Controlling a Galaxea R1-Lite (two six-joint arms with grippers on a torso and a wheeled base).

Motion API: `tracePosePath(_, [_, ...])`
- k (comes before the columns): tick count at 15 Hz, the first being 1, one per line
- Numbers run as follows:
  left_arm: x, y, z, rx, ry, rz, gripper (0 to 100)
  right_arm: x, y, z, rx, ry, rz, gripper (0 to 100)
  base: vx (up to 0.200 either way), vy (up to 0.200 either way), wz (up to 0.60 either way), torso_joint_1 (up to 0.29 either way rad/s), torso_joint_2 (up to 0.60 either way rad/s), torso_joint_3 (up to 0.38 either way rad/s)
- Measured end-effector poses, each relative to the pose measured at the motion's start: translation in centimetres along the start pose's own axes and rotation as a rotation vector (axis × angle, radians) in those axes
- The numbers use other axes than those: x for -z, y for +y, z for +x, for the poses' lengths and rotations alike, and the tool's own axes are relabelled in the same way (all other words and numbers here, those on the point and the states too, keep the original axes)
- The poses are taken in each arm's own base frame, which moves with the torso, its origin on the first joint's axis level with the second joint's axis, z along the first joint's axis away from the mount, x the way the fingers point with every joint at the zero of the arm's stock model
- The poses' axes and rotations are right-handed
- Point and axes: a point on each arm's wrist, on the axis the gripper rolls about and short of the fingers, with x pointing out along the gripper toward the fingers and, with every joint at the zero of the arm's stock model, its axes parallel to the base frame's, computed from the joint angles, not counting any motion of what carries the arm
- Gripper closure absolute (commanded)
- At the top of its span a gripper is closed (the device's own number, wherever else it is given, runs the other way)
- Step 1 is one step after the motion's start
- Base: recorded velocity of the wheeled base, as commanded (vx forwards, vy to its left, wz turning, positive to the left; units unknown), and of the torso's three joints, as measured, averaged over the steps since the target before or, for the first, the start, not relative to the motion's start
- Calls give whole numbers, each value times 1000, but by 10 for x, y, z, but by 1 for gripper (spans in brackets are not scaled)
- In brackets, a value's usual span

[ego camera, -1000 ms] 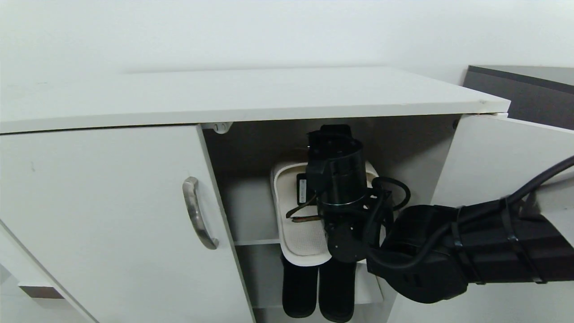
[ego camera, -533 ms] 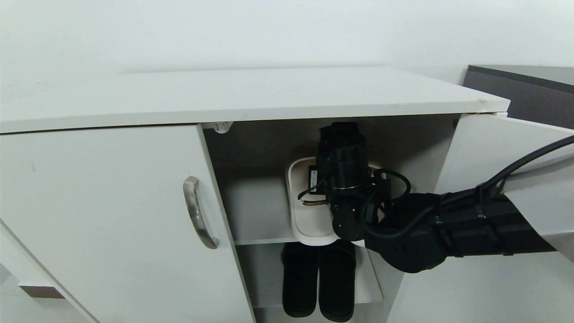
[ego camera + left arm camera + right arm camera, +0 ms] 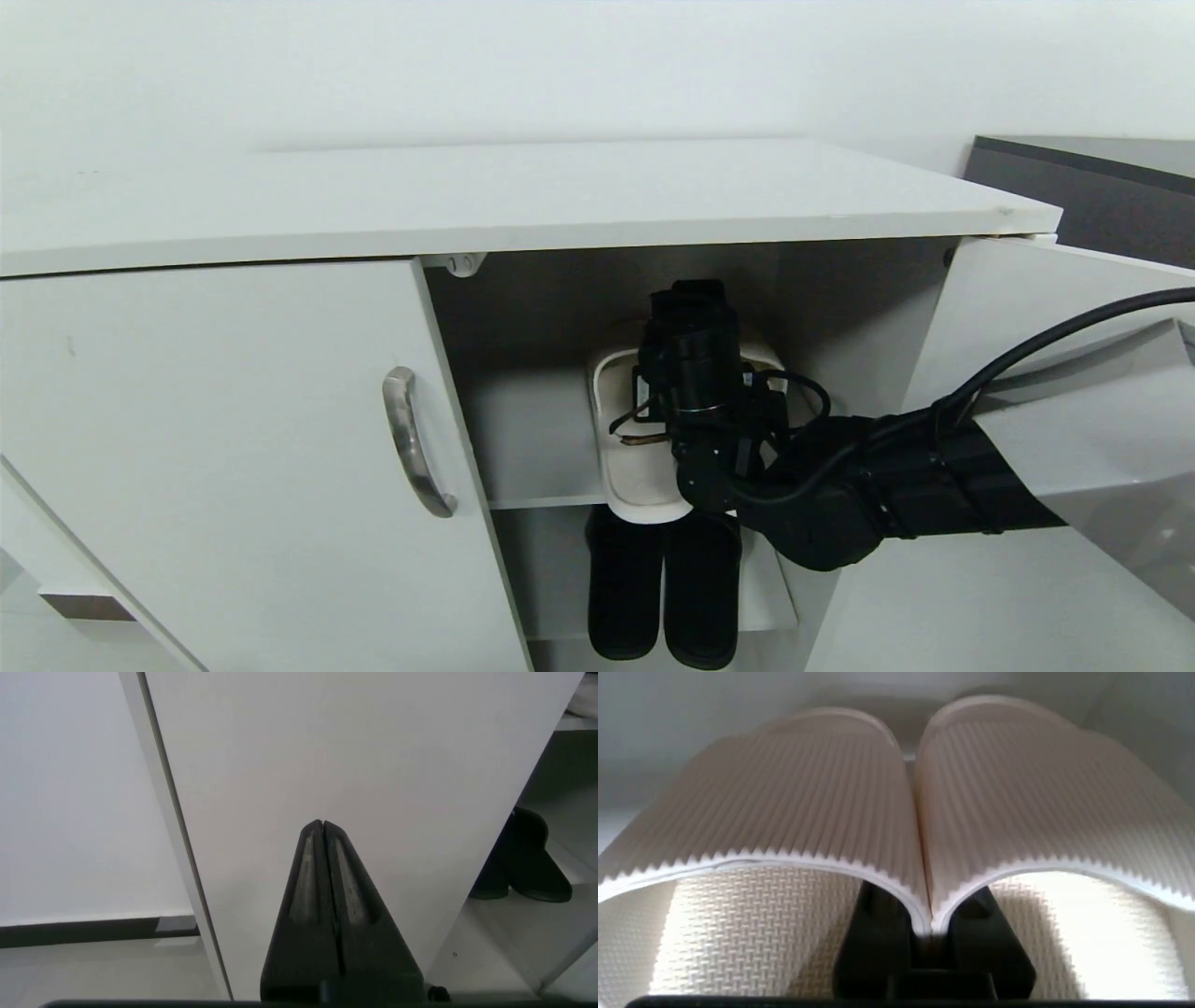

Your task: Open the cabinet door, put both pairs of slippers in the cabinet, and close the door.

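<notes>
White slippers (image 3: 639,476), ribbed foam straps pinched in the right gripper (image 3: 924,919), lie lengthwise toes-in on the cabinet (image 3: 560,196) shelf, and the left gripper (image 3: 322,835) has its jaws pressed together.

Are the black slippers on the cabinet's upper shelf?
No, the black slippers lie on the lower shelf, beneath the white slippers.

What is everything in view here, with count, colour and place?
cabinet: one, white, centre
left door: one, white, closed, with a metal handle
right door: one, white, swung open rightward
white slippers: one pair, held at the upper shelf, heels past its edge
black slippers: one pair, lower shelf, side by side
dark unit: one, far right, behind the cabinet
left gripper: one, black, shut, empty, before the left door
right gripper: one, black, in the cabinet, shut on the white slippers
</notes>
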Motion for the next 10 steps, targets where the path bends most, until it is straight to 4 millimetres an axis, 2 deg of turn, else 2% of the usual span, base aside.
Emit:
tracePosePath(1, [0,0,0,0,0,0,100,1,0,0,0,2,-2,100,0,0,0,0,0,0])
tracePosePath(2, [0,0,0,0,0,0,100,2,0,1,1,4,-5,0,0,0,0,0,0,0])
tracePosePath(7, [0,0,0,0,0,-3,100,3,1,-2,-7,-7,8,0,0,0,0,0,0,0])
tracePosePath(9, [0,0,0,0,0,-5,100,4,1,-16,-62,-4,-5,0,0,0,0,0,0,0])
tracePosePath(10, [0,0,0,-1,0,-6,100,3,0,-24,-103,5,-19,0,-200,0,0,-2,-2,7])
